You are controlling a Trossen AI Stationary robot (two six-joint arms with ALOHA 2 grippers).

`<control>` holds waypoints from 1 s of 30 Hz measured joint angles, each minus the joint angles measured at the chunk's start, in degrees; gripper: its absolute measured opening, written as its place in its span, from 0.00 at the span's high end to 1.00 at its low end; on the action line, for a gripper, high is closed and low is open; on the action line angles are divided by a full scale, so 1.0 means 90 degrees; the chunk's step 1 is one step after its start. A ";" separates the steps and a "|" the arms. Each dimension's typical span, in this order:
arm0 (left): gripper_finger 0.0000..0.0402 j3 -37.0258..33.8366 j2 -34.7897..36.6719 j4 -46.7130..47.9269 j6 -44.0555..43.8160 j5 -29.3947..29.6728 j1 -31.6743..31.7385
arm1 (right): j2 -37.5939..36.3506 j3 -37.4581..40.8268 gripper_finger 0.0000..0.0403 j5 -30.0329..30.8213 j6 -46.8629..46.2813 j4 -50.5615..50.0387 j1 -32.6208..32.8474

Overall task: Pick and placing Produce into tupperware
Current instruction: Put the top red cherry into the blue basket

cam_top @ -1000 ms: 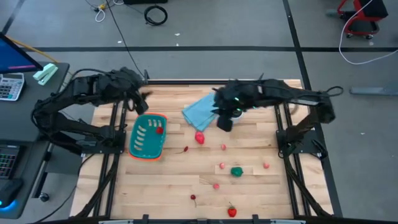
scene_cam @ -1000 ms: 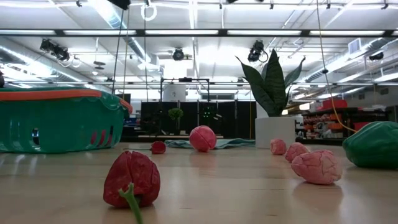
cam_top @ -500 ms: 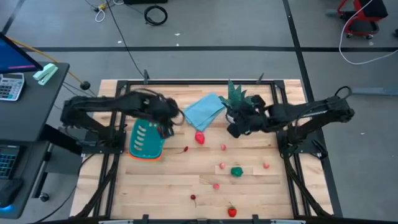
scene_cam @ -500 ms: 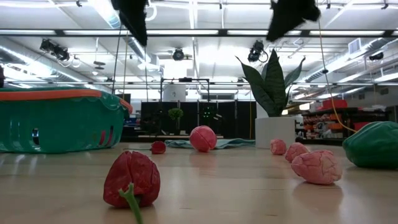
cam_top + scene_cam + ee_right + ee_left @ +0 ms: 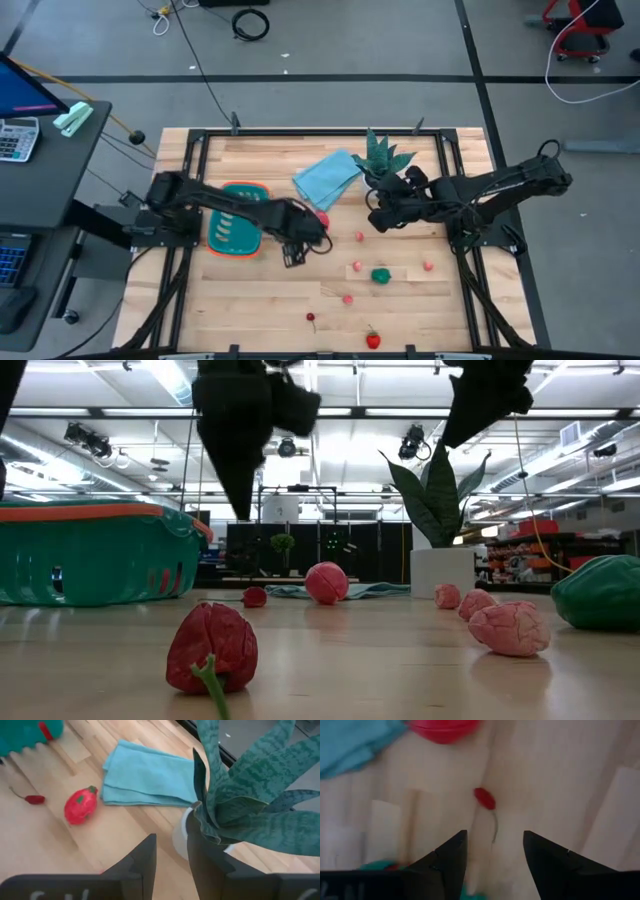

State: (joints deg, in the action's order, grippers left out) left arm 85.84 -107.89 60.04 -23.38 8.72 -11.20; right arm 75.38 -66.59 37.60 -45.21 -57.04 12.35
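The teal tupperware with an orange rim sits at the table's left; a red piece lies in it. My left gripper hangs open above a small red chili that lies flat on the wood, one finger on either side and clear of it. A larger red fruit lies just beyond the chili. More pink, red and green produce is scattered toward the near edge. My right gripper hovers by the plant pot, narrowly open and holding nothing.
A light blue folded cloth lies at the table's far middle, and a spiky potted plant stands beside it, close to my right gripper. In the low view a red pepper lies nearest, and pink pieces lie to its right.
My left arm has swung from the far left, across the tupperware, out to the table's middle, and has come down over the chili. My right arm has drawn back from above the cloth toward the right, stopping by the plant pot. No produce has moved.
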 joint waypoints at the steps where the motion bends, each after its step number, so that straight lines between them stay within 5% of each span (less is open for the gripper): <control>1: 0.50 0.0000 -0.0144 -0.0040 0.0000 -0.0001 -0.0027 | -0.0012 0.0000 0.71 0.0001 0.0000 -0.0004 0.0034; 7: 0.50 0.0000 -0.0719 -0.0079 0.0143 0.0000 -0.0010 | -0.0016 0.0000 0.71 0.0003 0.0022 -0.0004 0.0146; 30: 0.48 -0.0497 -0.0739 -0.1070 0.0445 -0.0523 0.0514 | -0.0016 -0.0010 0.71 0.0010 0.0202 -0.0005 0.0142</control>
State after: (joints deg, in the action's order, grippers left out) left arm 81.37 -114.54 50.41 -19.37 4.01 -6.57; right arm 75.24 -66.67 37.69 -43.40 -57.08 13.63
